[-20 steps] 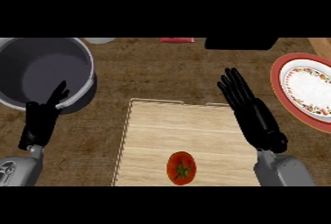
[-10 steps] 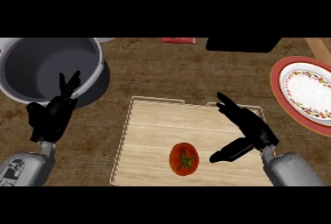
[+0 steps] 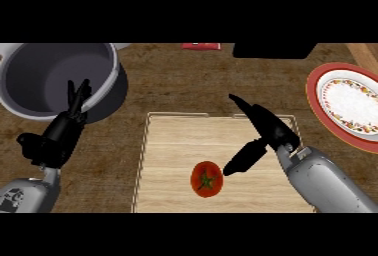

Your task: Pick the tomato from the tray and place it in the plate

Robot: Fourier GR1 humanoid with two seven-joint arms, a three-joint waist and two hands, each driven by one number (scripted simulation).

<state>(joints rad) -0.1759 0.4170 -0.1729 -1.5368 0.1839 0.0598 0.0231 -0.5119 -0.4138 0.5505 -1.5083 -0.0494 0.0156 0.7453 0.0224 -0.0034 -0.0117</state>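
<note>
A red tomato with a green stem lies on the wooden tray, near its front middle. My right hand hovers over the tray just right of the tomato, open, fingers stretched toward the back and the thumb pointing down at the tomato without touching it. The plate, red-rimmed with a patterned white centre, sits at the right edge. My left hand stays open at the left, fingers up, in front of the pot.
A large grey pot stands at the back left, partly behind my left hand. A black object and a small red item lie along the back edge. Dark wooden counter surrounds the tray.
My right hand has turned and dropped toward the tomato, its thumb now close beside it. The left hand has lifted slightly toward the pot. The tomato has not moved.
</note>
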